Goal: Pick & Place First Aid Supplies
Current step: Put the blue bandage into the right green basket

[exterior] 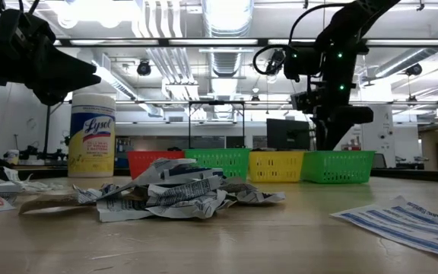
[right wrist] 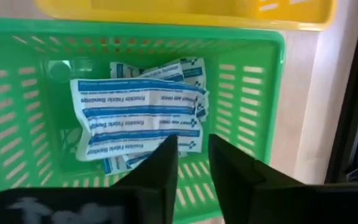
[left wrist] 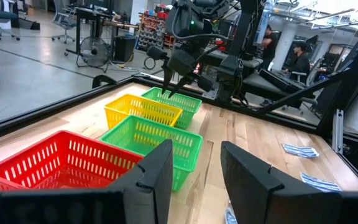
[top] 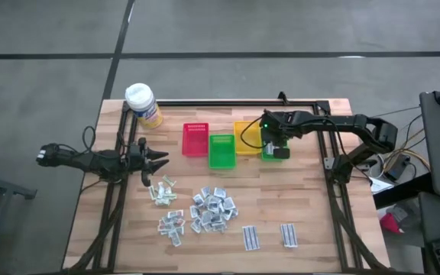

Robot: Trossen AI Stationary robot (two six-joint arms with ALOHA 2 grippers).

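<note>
Wooden bench (top: 296, 206) under both arms: at centre-left of the high view, the left end effector (top: 159, 161) hangs spread and empty just above the loose first aid supplies (top: 212, 210) at lower centre, plainly the nearer arm. At upper right, the right end effector (top: 275, 147), fingers parted and empty, hovers over the far green bin (right wrist: 253, 87), blue-striped strips (right wrist: 135, 118) lying flat directly beneath it.
</note>
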